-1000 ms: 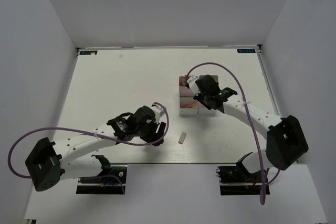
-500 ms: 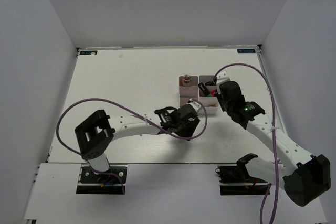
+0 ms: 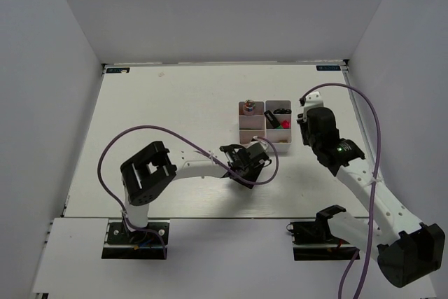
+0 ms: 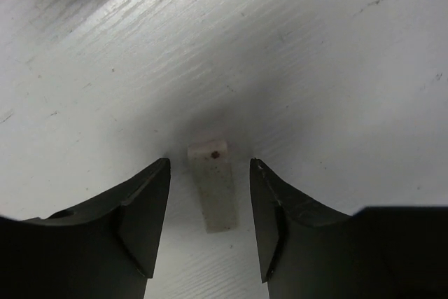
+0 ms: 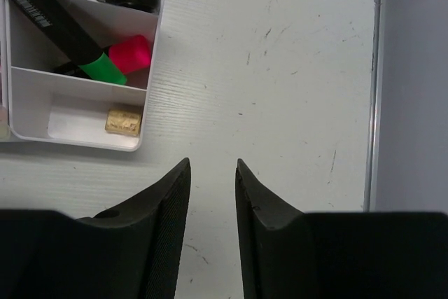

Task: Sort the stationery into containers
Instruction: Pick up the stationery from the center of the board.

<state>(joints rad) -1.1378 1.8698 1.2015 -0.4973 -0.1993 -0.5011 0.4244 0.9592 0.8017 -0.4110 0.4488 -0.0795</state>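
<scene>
Left tool (image 4: 209,173), jaws apart, straddles the cream stick (image 4: 214,197) flat on the surface (image 4: 322,68); a skewed squeeze could flick it away. Right tool (image 5: 213,173) slightly apart, empty.

The small cream rectangular stick (image 4: 213,185) lies on the white wooden table (image 4: 315,68) between the left gripper's (image 4: 208,166) fingers, touching neither. The right gripper (image 5: 212,166) hangs right of the block of white translucent plastic bins (image 5: 84,141). A small tan cork (image 5: 123,120) lies in the near right bin. The black-green marker (image 5: 63,29) and pink-tipped marker (image 5: 131,52) lie behind it, seemingly in the next bin.
</scene>
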